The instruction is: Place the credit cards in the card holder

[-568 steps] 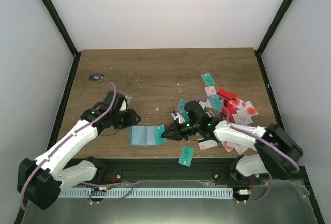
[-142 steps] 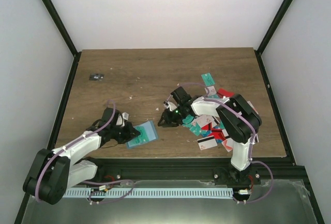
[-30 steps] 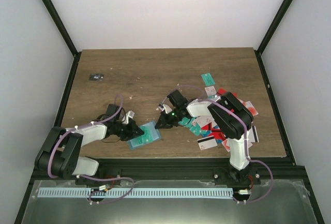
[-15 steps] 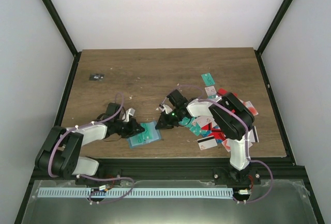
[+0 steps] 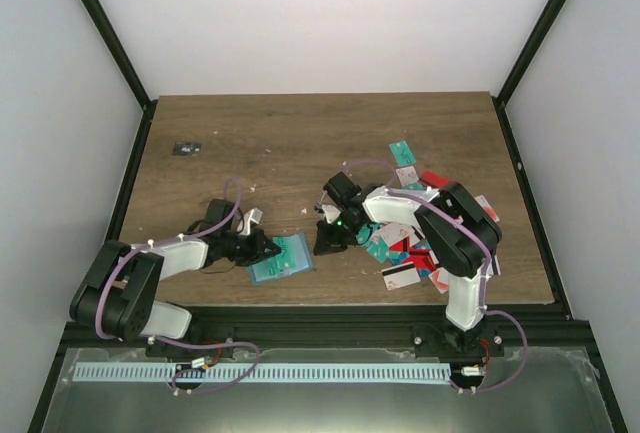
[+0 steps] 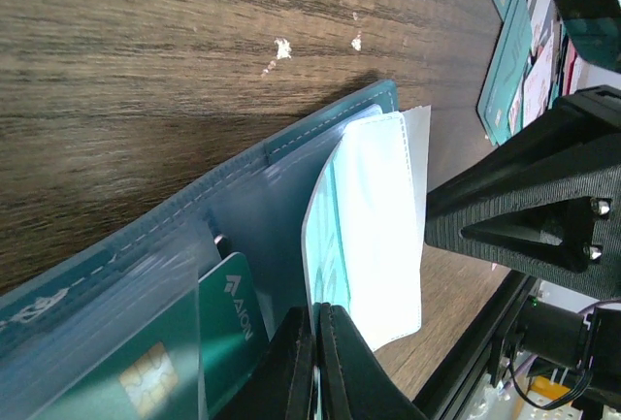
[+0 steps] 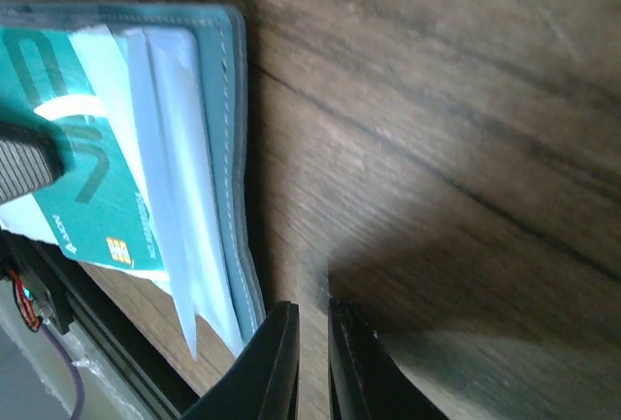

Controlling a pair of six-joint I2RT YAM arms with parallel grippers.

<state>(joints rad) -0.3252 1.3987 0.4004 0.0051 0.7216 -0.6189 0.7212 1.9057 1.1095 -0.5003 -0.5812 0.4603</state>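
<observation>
Partly open card holder (image 5: 283, 258), teal card (image 7: 78, 197) inside.

We see our left gripper (image 6: 316, 318) pressed together low in the frame, seemingly pinching a pale sleeve of the open card holder (image 6: 243, 197) on the wood table (image 6: 146, 51). A teal card (image 6: 233, 318) sits pocketed alongside. The right gripper (image 6: 437, 218) points at the sleeve's edge.

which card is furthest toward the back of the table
The teal card lying alone just past the white card; all others lie further forward.
</observation>
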